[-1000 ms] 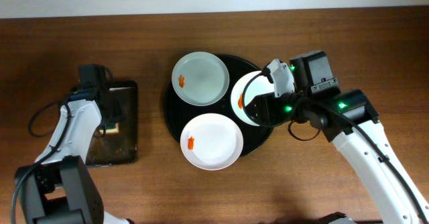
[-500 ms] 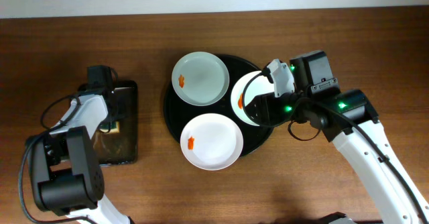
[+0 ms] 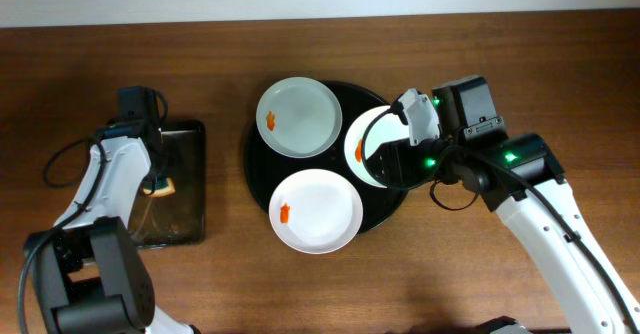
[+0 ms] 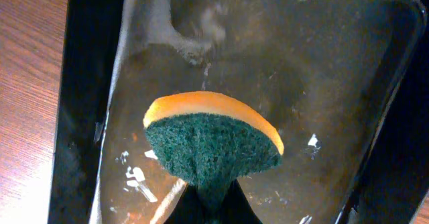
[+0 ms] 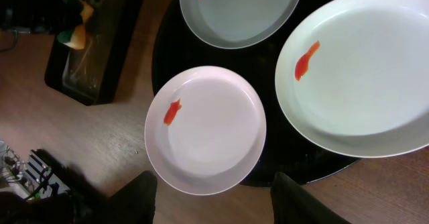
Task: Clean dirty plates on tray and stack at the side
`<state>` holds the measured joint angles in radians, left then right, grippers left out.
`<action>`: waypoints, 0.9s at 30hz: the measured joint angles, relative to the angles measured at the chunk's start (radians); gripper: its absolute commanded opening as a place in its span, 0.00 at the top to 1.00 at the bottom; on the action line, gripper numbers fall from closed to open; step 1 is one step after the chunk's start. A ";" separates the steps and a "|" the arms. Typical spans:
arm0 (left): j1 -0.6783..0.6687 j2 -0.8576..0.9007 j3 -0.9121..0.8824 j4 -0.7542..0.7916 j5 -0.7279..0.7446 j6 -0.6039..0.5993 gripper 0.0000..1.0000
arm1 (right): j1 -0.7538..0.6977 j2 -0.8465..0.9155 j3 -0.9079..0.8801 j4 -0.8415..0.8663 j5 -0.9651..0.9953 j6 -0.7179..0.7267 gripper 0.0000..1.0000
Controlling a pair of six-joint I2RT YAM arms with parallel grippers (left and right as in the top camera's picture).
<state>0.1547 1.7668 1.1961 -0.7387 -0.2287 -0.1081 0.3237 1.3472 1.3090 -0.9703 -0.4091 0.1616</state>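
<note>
Three dirty plates lie on the round black tray (image 3: 258, 164): one at the back (image 3: 299, 117), one at the front (image 3: 315, 211), and one at the right (image 3: 356, 139) half hidden under my right arm. Each is white with an orange-red smear. My right gripper (image 3: 378, 164) hovers open over the tray's right side; in its wrist view the fingers (image 5: 144, 197) straddle the front plate (image 5: 205, 138) from above, holding nothing. My left gripper (image 4: 213, 200) is shut on a green and orange sponge (image 4: 211, 140) above the small rectangular tray (image 4: 268, 49).
The rectangular black tray (image 3: 178, 184) sits at the table's left, its bottom wet and streaked. Bare wooden table (image 3: 480, 274) surrounds both trays. The table's far edge runs along the top of the overhead view.
My left gripper has closed on the sponge over the rectangular tray, and the left arm has shifted slightly. The right arm and the plates have not moved.
</note>
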 measured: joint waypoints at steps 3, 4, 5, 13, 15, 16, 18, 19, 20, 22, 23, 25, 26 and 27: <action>0.000 -0.018 0.001 -0.024 0.000 0.001 1.00 | 0.000 0.000 0.000 -0.007 0.000 0.000 0.44; 0.000 -0.033 0.001 -0.018 0.000 0.004 1.00 | 0.000 0.000 0.000 -0.007 0.000 0.000 0.44; 0.000 -0.041 0.006 -0.042 0.013 0.005 1.00 | 0.000 0.000 0.000 -0.008 0.000 0.000 0.43; 0.002 -0.116 0.047 -0.092 0.059 0.041 1.00 | 0.000 0.000 0.000 -0.021 0.000 0.000 0.44; 0.002 -0.128 0.055 -0.101 0.061 0.041 1.00 | 0.000 0.000 0.000 -0.022 0.000 0.000 0.44; 0.002 -0.135 0.056 -0.090 0.060 0.041 1.00 | 0.000 0.000 0.000 -0.021 0.000 0.000 0.44; 0.002 -0.140 0.062 -0.110 0.076 0.041 1.00 | 0.000 0.000 0.000 -0.021 0.000 0.000 0.43; 0.002 -0.142 0.063 -0.108 0.074 0.041 1.00 | 0.000 0.000 0.000 -0.021 0.000 0.000 0.43; 0.002 -0.144 0.066 -0.124 0.076 0.041 1.00 | 0.000 0.000 0.000 -0.021 0.000 0.000 0.44; 0.002 -0.153 0.067 -0.086 0.069 0.047 1.00 | 0.000 0.000 0.000 -0.021 0.000 0.000 0.44; 0.002 -0.155 0.078 -0.097 0.076 0.050 1.00 | 0.000 0.000 0.000 -0.022 0.000 0.000 0.44; 0.002 -0.169 0.077 -0.082 0.091 0.067 1.00 | 0.000 0.000 0.000 -0.031 0.000 0.000 0.44; 0.002 -0.172 0.080 -0.072 0.091 0.075 1.00 | 0.000 0.000 0.000 -0.030 0.000 0.000 0.43; 0.002 -0.179 0.080 -0.097 0.099 0.077 1.00 | 0.000 0.000 0.000 -0.032 0.000 0.000 0.44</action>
<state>0.1570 1.5883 1.2762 -0.8360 -0.1299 -0.0307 0.3237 1.3472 1.3090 -1.0019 -0.4091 0.1612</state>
